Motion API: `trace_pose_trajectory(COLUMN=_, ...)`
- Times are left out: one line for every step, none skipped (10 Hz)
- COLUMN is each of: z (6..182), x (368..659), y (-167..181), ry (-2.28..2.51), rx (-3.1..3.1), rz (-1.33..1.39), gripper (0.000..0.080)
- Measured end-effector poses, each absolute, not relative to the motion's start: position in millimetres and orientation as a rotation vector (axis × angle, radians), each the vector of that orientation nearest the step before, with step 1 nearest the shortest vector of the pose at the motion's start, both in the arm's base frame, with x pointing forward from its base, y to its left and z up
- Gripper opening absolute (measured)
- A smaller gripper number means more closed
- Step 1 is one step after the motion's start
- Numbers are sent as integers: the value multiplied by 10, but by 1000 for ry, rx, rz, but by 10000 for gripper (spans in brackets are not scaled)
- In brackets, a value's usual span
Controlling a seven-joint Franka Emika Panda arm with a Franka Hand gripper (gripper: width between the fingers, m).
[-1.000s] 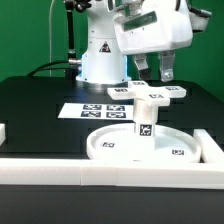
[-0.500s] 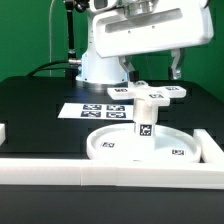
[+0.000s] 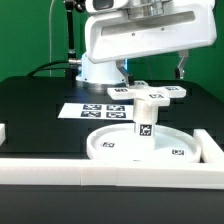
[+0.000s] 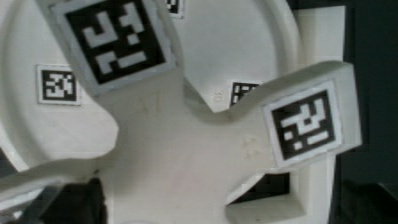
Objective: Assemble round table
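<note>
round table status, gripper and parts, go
Gripper open, holding nothing, above cross piece. Cross piece sits atop leg, upright on disc. Nothing in the way.

Large rimmed round white plastic disc point(image 3: 150, 144): one
Short thick white cylinder leg point(image 3: 146, 119): one
Flat white cross-shaped piece point(image 3: 151, 92): one
Marker board point(image 3: 96, 110): one

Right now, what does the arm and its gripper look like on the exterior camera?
The gripper has a bulky white boxy housing with thin grey fingers below it. Behind stands the arm's rounded white base carrying a black triangular marking, and dark cables run up beside it.
</note>
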State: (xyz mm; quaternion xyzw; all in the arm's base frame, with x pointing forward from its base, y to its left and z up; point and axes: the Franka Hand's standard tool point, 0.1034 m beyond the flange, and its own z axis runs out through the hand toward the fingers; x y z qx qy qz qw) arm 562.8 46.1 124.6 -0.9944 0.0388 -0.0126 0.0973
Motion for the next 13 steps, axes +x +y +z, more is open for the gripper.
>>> trace_pose_trajectory(z=1245, x=5627, y=456, ry=39, rx=-2948, rz=-44, gripper=649)
trace_pose_trajectory(z=1243, x=5626, y=446, ry=-89, rx=-2949, rz=-56, gripper=649)
trace_pose_trajectory(z=1238, x=5620, y=405, ry=-338, rx=-2933, rz=-77, gripper=649)
trace_pose_trajectory(z=1235, x=5616, y=399, ry=-513, rx=-2913, rz=-90, gripper=649)
trace_pose_trajectory(z=1224, x=5581, y=429, ry=-714, rx=-2881, rz=-71, gripper=649)
trace_pose_trajectory(z=1211, x=5563, y=451, ry=-909, rx=-2839, rz=-43, gripper=649)
trace_pose_trajectory(z=1187, x=5563, y=471, ry=-1095, rx=-2793, rz=-36, gripper=649)
trace_pose_trajectory(z=1168, x=5550, y=481, ry=-1173, rx=-2767, rz=-31, gripper=649)
trace_pose_trajectory(z=1163, x=5551, y=462, ry=-1274, rx=-2730, rz=-38, gripper=649)
trace_pose_trajectory(z=1162, x=5552, y=442, ry=-1368, rx=-2688, rz=-41, gripper=649)
trace_pose_trajectory(z=1162, x=5552, y=426, ry=-1443, rx=-2655, rz=-41, gripper=649)
trace_pose_trajectory(z=1162, x=5553, y=412, ry=-1487, rx=-2632, rz=-44, gripper=649)
trace_pose_trajectory(z=1164, x=5557, y=399, ry=-1429, rx=-2665, rz=-41, gripper=649)
